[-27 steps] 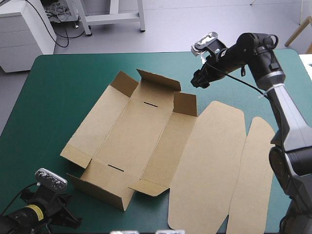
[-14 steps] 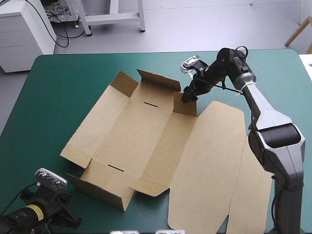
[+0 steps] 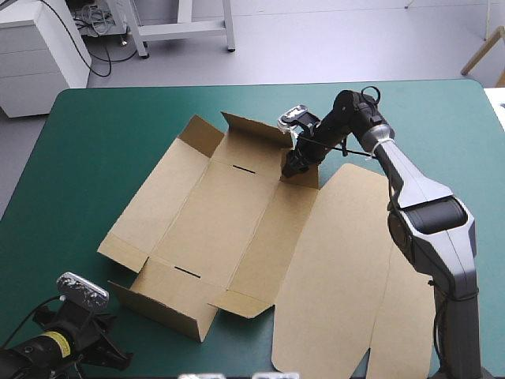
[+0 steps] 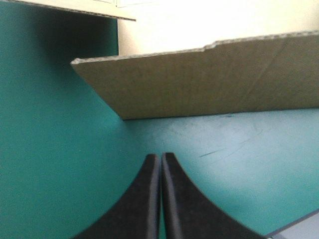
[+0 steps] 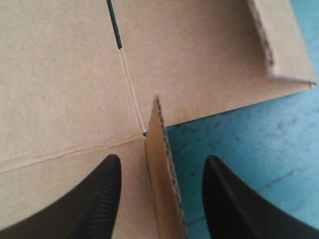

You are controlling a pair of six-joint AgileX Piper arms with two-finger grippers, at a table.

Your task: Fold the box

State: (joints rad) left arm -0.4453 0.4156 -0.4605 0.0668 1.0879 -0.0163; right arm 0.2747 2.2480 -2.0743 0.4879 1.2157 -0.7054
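Note:
The brown box lies as a cut sheet in the middle of the teal-green table, its end walls partly raised and its lid flat toward the right. My right gripper is at the far right corner of the tray, open, with the small upright corner flap standing between its fingers. A slot in the board shows ahead of it. My left gripper rests shut near the table's front left corner, a raised near wall of the box ahead of it.
A second flat brown panel lies along the right of the lid. Bare teal-green cover stretches left of the box and along the far edge. The left arm sits at the front left corner.
My right gripper has come down and leftward from above the far right of the table to the box's far right corner flap. The left arm has stayed put.

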